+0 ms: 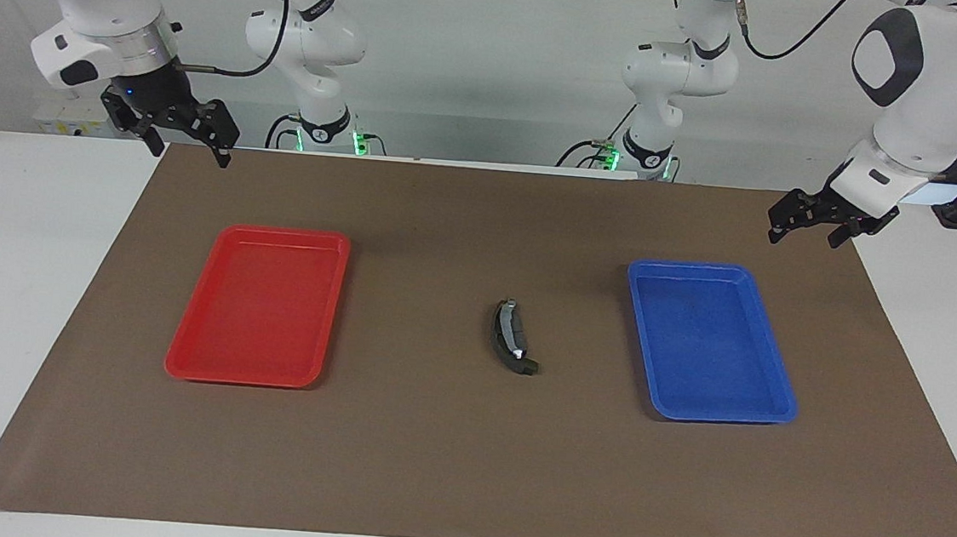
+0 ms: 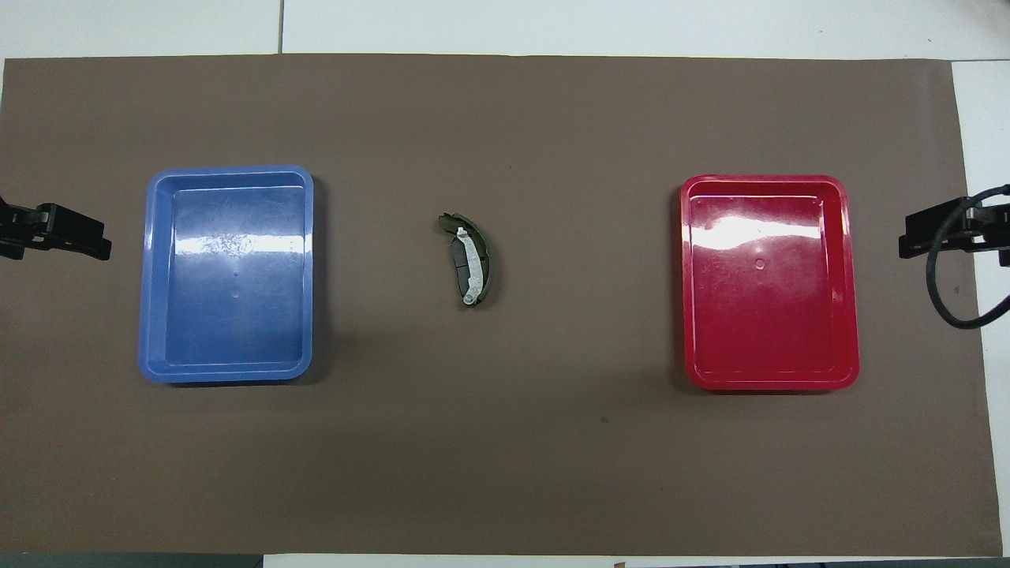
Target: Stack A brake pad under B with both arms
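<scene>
The long crescent brake shoe B (image 1: 511, 332), with its pale silvery strip, lies in the middle of the brown mat between the two trays. It also shows in the overhead view (image 2: 472, 260). The short dark grey A brake pad (image 2: 456, 267) lies against B's inner curve and seems to sit partly beneath it; only a dark patch of it shows. My left gripper (image 1: 805, 236) is open and empty in the air near the mat's corner beside the blue tray. My right gripper (image 1: 187, 150) is open and empty in the air near the mat's corner beside the red tray.
An empty blue tray (image 1: 775, 409) (image 2: 229, 371) lies toward the left arm's end of the table. An empty red tray (image 1: 180, 365) (image 2: 769, 383) lies toward the right arm's end. The brown mat (image 1: 462, 472) covers most of the white table.
</scene>
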Available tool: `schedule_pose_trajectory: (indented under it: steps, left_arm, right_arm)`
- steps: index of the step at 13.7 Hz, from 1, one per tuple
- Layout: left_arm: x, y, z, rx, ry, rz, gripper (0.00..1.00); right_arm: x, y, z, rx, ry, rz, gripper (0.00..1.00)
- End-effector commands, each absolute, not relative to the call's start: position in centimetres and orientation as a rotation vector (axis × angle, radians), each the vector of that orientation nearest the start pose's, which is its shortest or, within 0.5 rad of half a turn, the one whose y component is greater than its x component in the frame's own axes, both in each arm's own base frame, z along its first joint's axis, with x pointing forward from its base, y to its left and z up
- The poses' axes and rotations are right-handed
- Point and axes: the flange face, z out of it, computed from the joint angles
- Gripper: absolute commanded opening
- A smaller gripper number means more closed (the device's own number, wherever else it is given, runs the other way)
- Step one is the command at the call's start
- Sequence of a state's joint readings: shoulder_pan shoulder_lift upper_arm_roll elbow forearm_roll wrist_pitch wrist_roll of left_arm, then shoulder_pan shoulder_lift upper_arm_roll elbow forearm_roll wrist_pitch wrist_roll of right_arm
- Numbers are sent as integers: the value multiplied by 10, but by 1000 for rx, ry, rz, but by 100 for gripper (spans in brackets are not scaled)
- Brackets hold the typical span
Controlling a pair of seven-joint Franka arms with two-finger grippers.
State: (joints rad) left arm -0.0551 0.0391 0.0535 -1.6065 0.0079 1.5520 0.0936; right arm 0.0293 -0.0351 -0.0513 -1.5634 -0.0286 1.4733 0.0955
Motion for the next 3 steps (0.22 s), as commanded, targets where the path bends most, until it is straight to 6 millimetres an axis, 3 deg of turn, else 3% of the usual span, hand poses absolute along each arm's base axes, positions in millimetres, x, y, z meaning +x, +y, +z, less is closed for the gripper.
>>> schedule_pose_trajectory:
  steps: [1,3]
  left_arm:
    - [560,3,586,-3116,149,128,100]
    - [560,3,586,-3116,149,128,100]
  right_arm:
    - [531,-20,640,-3177,163,96,100]
    - [531,-20,640,-3175,175,96,100]
